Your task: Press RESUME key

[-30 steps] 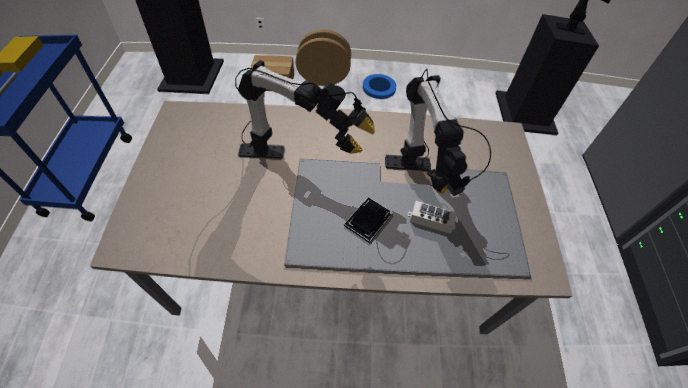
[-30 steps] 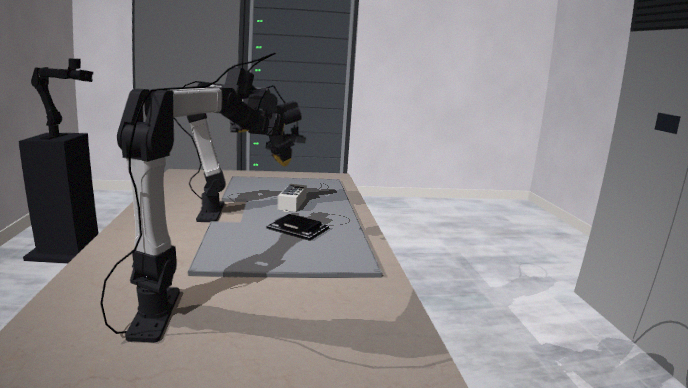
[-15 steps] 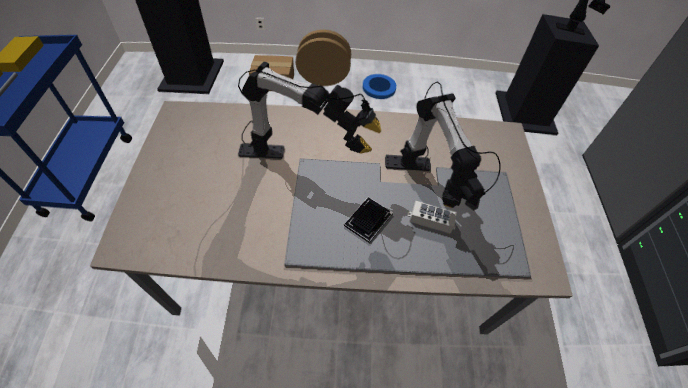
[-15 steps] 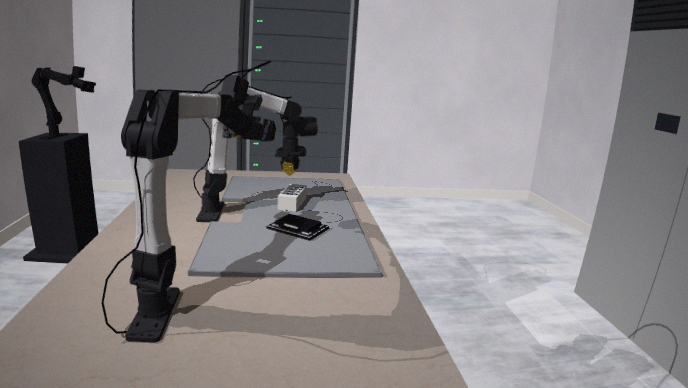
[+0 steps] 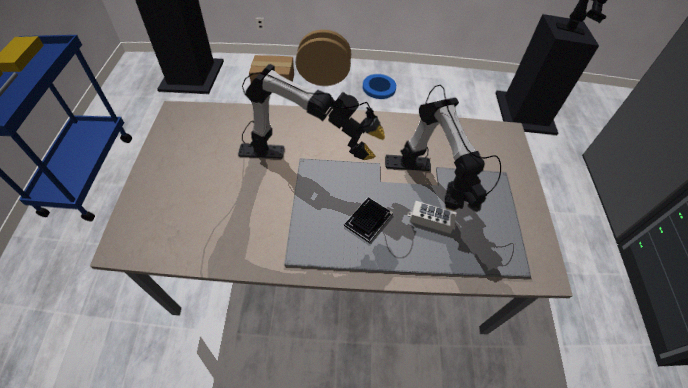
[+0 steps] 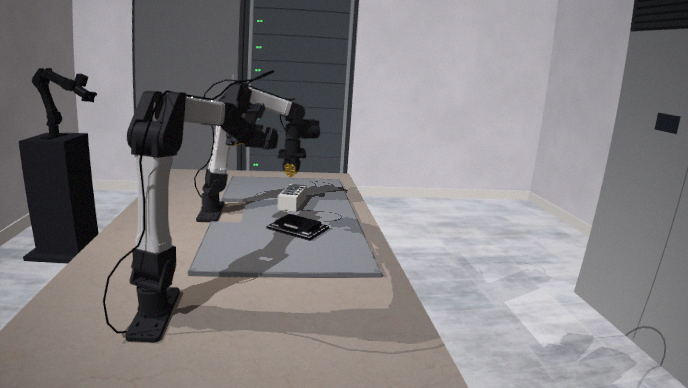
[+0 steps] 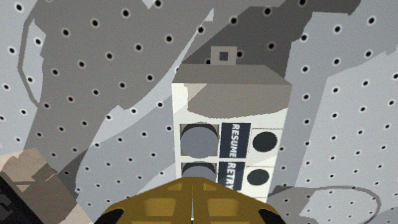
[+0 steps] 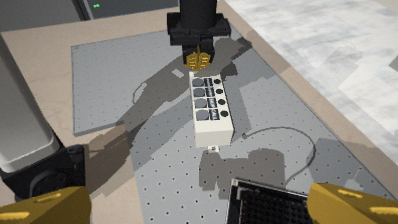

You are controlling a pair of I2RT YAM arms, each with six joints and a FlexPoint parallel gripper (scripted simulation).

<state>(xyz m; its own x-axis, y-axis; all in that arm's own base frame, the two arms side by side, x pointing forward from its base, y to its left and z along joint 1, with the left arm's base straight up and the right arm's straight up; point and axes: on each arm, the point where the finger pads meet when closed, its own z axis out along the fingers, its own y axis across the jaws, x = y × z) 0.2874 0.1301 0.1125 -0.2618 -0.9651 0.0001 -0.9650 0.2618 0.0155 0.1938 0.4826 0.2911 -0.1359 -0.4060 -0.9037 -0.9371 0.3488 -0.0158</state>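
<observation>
A black, rectangular, gridded device [image 5: 368, 220] [image 6: 298, 225] [image 8: 270, 205] is seen left of the white box-shaped operator panel [image 5: 432, 224] [image 6: 289, 202] [image 7: 240, 100] [image 8: 212, 137] on a grey perforated board [image 5: 320, 240] [image 6: 285, 260] [image 7: 120, 175] [image 8: 105, 95]. The grey round RESUME key [image 7: 199, 142] [image 8: 202, 115] is set at the panel's left end, its lamp unlit; RETRY is partly hidden by the closed left gripper [image 5: 464, 200] [image 6: 290, 172] [image 7: 192, 197] [image 8: 198, 62]. The right gripper [image 5: 376, 144] [image 8: 199, 194] is held wide open. At far left, a yellow box [image 5: 20, 52] is carried on a blue cart [image 5: 70, 155].

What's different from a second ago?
The left pincer swung from a tilt to pointing down, moving rightward in the top view. The right pincer drifted slightly right there too. Nothing was grasped or released. The operator panel and black device stayed put.
</observation>
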